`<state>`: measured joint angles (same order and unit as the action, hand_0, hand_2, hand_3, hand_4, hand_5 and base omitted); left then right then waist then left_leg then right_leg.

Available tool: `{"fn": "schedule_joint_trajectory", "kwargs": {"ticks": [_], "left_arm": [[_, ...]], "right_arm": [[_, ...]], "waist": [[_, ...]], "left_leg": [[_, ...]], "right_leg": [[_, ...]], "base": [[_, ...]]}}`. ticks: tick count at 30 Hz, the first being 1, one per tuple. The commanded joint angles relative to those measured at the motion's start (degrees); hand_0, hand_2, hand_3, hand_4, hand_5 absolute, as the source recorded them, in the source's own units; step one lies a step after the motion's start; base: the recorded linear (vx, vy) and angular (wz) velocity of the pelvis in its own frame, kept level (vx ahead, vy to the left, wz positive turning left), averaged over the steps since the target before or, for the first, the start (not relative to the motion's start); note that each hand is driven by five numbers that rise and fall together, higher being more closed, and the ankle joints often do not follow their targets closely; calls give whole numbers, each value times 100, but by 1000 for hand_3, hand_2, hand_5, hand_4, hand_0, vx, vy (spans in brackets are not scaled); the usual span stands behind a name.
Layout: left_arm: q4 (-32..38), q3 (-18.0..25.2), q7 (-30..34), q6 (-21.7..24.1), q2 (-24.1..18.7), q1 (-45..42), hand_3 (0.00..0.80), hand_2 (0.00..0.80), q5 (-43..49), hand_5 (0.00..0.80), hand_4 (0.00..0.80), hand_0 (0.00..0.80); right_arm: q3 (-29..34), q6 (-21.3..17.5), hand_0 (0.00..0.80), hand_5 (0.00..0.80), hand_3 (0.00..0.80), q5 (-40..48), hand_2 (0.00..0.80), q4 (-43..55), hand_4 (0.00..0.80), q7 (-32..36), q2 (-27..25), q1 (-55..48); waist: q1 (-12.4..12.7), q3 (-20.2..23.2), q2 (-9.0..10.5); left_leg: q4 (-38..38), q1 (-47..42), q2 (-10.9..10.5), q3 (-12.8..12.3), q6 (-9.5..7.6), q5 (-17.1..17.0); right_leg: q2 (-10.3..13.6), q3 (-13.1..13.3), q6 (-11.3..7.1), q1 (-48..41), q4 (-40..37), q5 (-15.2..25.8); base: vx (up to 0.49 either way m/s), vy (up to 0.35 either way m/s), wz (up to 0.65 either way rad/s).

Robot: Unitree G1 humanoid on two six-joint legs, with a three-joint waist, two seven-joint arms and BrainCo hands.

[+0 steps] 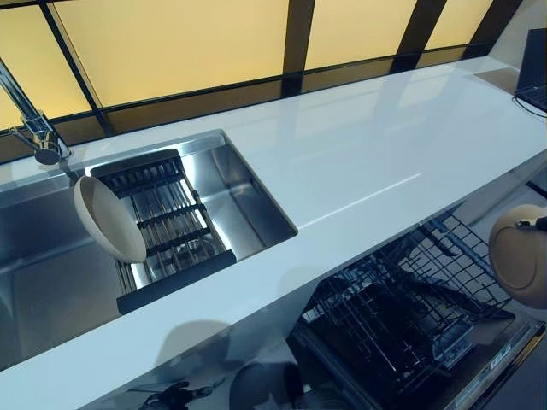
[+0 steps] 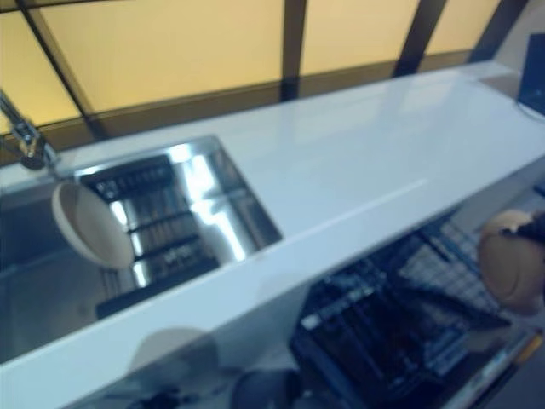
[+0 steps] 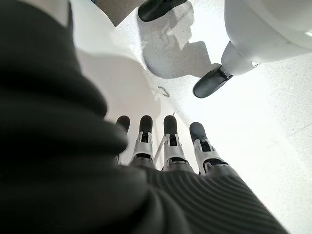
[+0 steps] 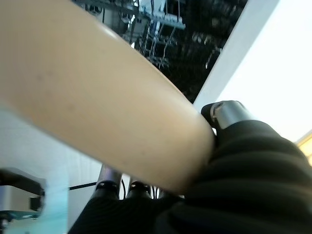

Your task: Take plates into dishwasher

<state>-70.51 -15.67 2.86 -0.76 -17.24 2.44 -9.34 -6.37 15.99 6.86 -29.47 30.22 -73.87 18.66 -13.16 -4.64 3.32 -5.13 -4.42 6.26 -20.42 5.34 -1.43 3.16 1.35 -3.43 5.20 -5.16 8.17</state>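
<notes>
Across the middle runs the white table point(image 1: 367, 162), with the steel sink point(image 1: 231, 192) set into its left part and the open dishwasher rack point(image 1: 402, 316) below its near edge. One beige plate point(image 1: 108, 219) leans in the sink's dish rack point(image 1: 167, 224). At right, the right robot hand point(image 4: 229, 146) clamps a second plate point(image 1: 519, 254) above the dishwasher rack. The left robot hand point(image 3: 165, 146) hangs low, fingers straight and apart.

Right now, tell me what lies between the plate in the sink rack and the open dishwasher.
In the left eye view, the rest of the dish rack, the sink's right part and a strip of white countertop separate the plate in the sink rack from the dishwasher.
</notes>
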Motion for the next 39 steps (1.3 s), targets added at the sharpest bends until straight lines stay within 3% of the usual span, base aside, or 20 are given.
{"fn": "schedule_joint_trajectory", "kwargs": {"ticks": [1,5,14,39], "left_arm": [[-51,242,10,63,-178,137,0,0,231,0,0,0],[-48,278,21,42,-178,175,0,0,300,0,0,0],[-53,267,9,54,-117,263,0,0,272,0,0,0],[79,133,21,27,-50,361,0,0,304,0,0,0]], "right_arm": [[259,-469,800,800,800,-510,800,334,800,-105,419,-69],[316,-730,800,800,800,-812,800,790,800,-251,747,-492],[-15,-873,800,800,800,-1168,800,1210,800,-449,1414,-751],[-770,-1358,800,800,800,-1856,800,554,800,-878,2401,-622]], "waist": [[76,-12,323],[70,-31,297],[108,-60,255],[392,-65,163]], "left_leg": [[13,-107,206,202,-1,105],[13,-104,193,212,-17,109],[13,-118,179,238,-41,132],[13,-66,154,471,-53,123]], "right_leg": [[258,8,-453,-290,16,-118],[271,-10,-457,-294,16,-113],[282,-45,-466,-317,16,-124],[355,-247,-485,-378,16,-160]], "base": [[0,0,0],[0,0,0],[-3,0,0],[0,-2,2]]}}
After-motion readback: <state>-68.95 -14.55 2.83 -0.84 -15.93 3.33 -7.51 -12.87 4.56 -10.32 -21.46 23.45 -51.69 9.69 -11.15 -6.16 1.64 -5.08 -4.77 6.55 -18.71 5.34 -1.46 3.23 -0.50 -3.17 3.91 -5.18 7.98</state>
